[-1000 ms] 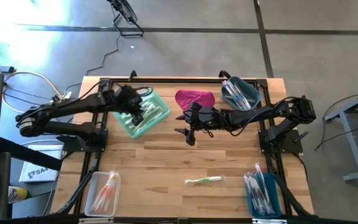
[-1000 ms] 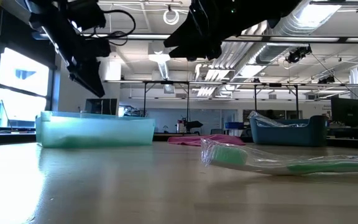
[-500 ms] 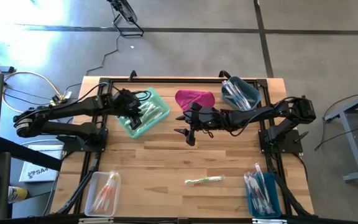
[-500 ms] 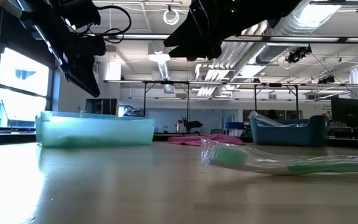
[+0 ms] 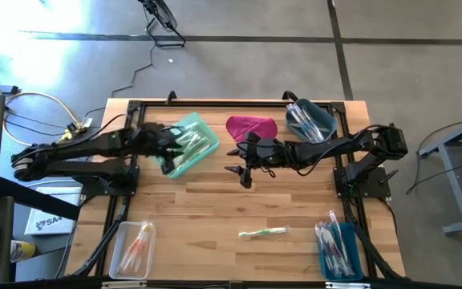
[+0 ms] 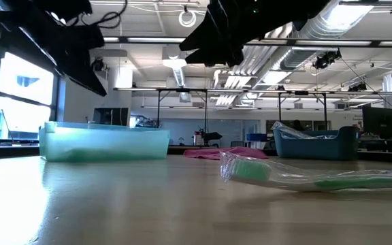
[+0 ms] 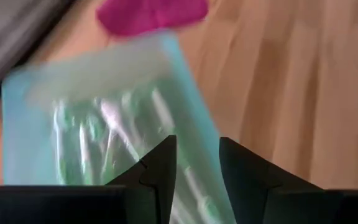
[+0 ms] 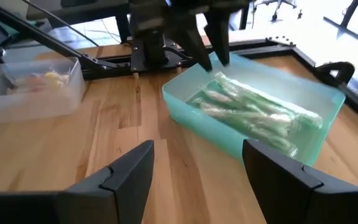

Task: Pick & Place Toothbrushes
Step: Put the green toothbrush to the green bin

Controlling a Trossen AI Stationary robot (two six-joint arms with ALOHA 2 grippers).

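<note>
One green-handled toothbrush [image 5: 263, 233] in a clear wrapper lies flat on the bare wood near the table's near edge; it is close up in the low view [image 6: 305, 178]. Several wrapped green toothbrushes [image 8: 253, 112] lie in the teal bin [image 5: 189, 144]. My left gripper [image 5: 169, 154] [image 7: 197, 174] hovers at the bin's left-near wall, narrowly open and empty. My right gripper [image 5: 243, 167] [image 8: 197, 162] hangs open and empty above mid-table, pointing at the teal bin.
A magenta cloth [image 5: 251, 126] lies by the far edge between the teal bin and a blue bin [image 5: 311, 120] of wrapped brushes. Another blue bin [image 5: 339, 250] sits at the near right corner and a clear bin [image 5: 132, 247] at the near left. Bare wood lies between.
My left gripper has shifted a little at the teal bin toward the table's near side, rising somewhat in the low view. The bin and its toothbrushes stay where they were.
</note>
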